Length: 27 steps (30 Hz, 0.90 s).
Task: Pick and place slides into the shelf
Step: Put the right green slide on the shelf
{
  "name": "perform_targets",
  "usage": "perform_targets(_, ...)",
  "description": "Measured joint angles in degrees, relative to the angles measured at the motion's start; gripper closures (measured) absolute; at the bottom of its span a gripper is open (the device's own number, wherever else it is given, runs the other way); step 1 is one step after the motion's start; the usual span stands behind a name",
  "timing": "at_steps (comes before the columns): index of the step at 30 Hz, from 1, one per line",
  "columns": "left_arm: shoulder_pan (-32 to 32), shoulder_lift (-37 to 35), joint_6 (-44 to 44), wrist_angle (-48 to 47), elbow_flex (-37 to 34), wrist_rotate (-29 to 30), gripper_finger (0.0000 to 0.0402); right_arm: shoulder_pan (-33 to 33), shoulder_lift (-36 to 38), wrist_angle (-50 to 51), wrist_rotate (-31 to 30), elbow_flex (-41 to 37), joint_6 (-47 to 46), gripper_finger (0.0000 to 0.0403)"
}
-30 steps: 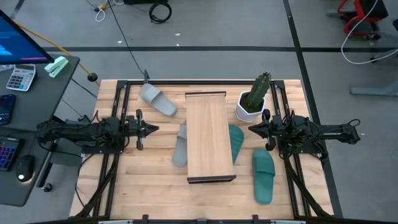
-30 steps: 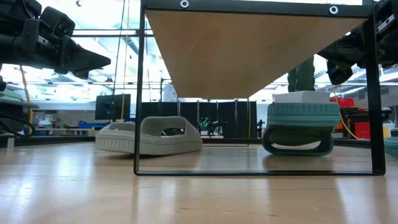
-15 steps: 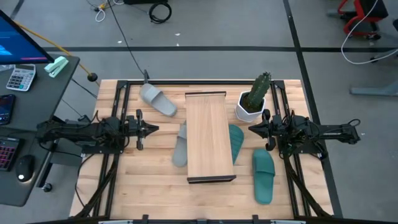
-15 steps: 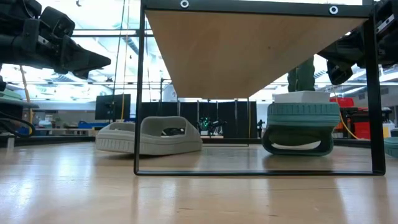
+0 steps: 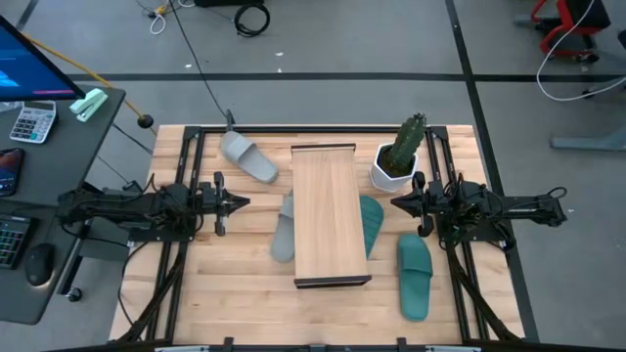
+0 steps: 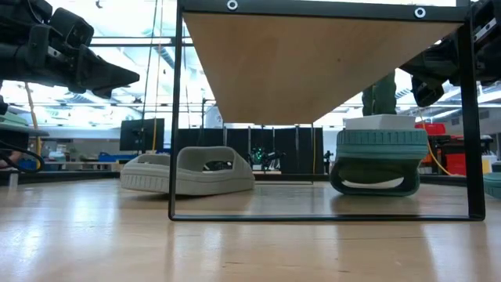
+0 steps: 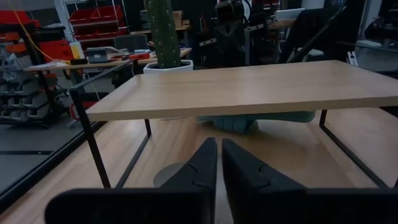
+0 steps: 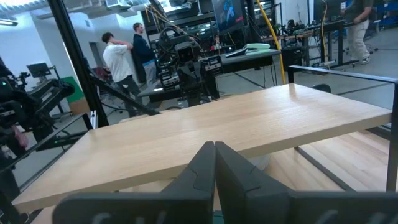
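Slides are spread around the shelf (image 5: 332,215), which stands in the middle of the slatted table (image 5: 225,293). One grey slide (image 5: 284,227) lies partly tucked under the shelf's left edge, and one teal slide (image 5: 372,223) partly under its right edge. A second grey slide (image 5: 248,156) lies apart near the far left corner, and a second teal slide (image 5: 415,275) lies right of the shelf. The left gripper (image 5: 243,203) is held left of the shelf, fingers pressed nearly together, empty. The right gripper (image 5: 395,202) is held opposite, fingers together, empty, beside a potted cactus (image 5: 401,152).
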<state>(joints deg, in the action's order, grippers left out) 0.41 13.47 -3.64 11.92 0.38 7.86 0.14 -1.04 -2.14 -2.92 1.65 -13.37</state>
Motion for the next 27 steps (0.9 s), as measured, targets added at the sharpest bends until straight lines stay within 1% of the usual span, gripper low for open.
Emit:
perform_targets(4,0.05,0.00,-0.01,0.00,0.00,0.00,0.0366,0.01,0.00,0.01,0.00,-0.02,0.00,0.0385)
perform_targets(12,0.06,0.00,1.86,0.00,0.02,0.00,0.0378,-0.02,0.00,0.00,0.02,-0.02,0.00,0.0385)
perform_targets(18,0.06,0.00,2.23,0.01,0.01,0.00,0.0371,0.00,0.00,0.00,0.01,0.00,0.00,0.0385)
perform_targets(23,0.06,0.00,7.42,0.52,0.00,0.02,0.0368,-0.01,0.00,0.00,0.01,-0.01,0.00,0.0385)
perform_targets(25,0.06,0.00,11.54,0.50,0.00,0.00,0.0371,-0.02,0.00,-0.02,0.00,-0.01,0.00,0.0385)
perform_targets(27,0.06,0.00,17.62,0.50,0.01,0.01,0.0376,0.00,0.00,0.00,0.01,-0.01,0.00,0.0385)
